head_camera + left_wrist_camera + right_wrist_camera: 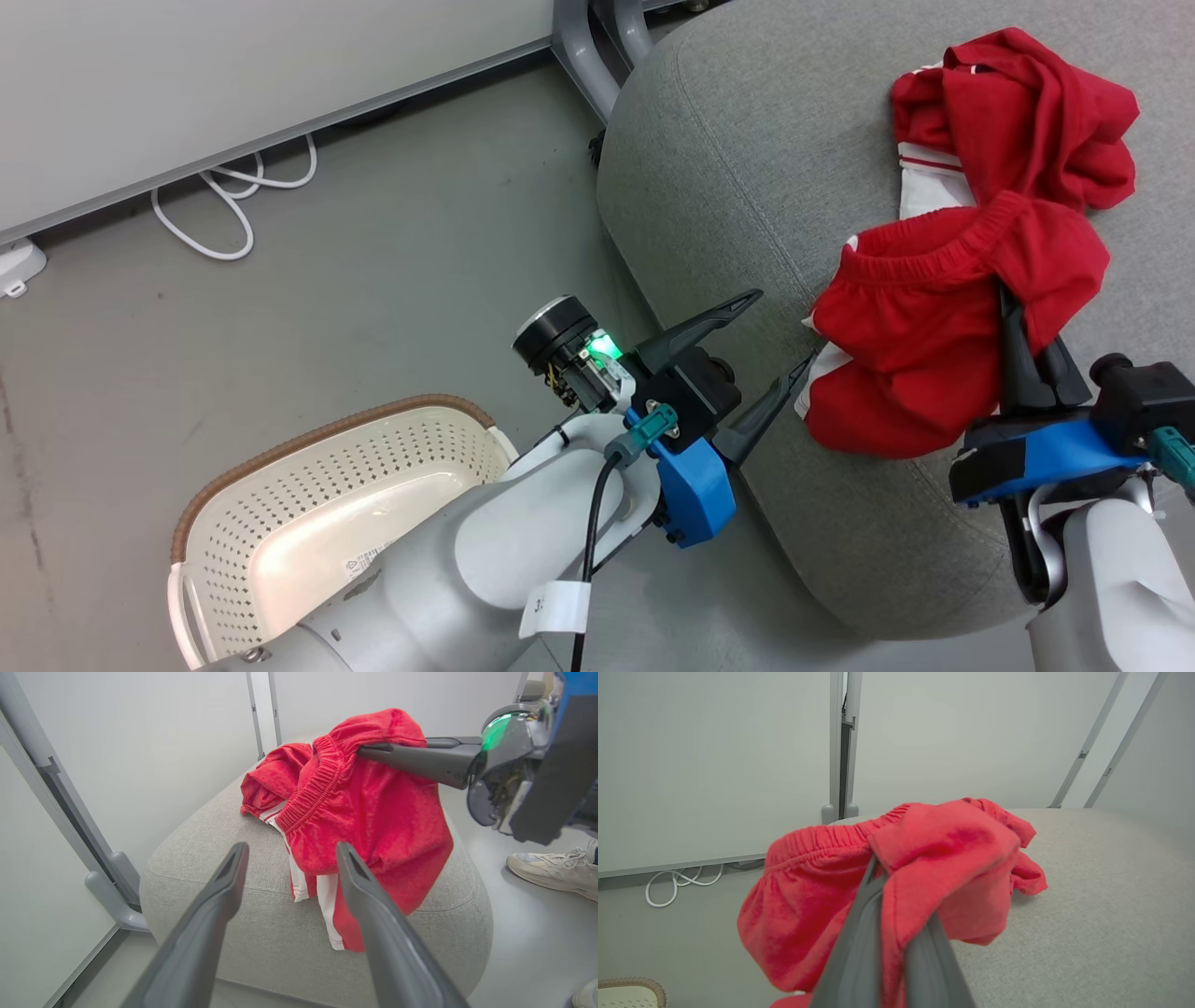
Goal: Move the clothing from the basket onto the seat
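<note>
The clothing [920, 373] is bright red, with white panels edged in thin red lines. The seat [738, 159] is a plain mid-grey weave. The basket [280, 523] is cream-white and dotted all over with small holes, and its rim is brown and braided-looking. The floor [373, 243] is dull grey, and the looped cable [224, 210] is white. The left gripper [784, 327] and right gripper [1027, 359] are charcoal on blue mounts [695, 485]. A green light [602, 347] glows.

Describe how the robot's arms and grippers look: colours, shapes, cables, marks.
The left gripper and the right gripper each have two long, tapered dark grey fingers on a black body with a bright blue bracket. The forearms are rounded, pale grey. The left arm carries a black cable with a white tag, a teal connector and a green light.
</note>
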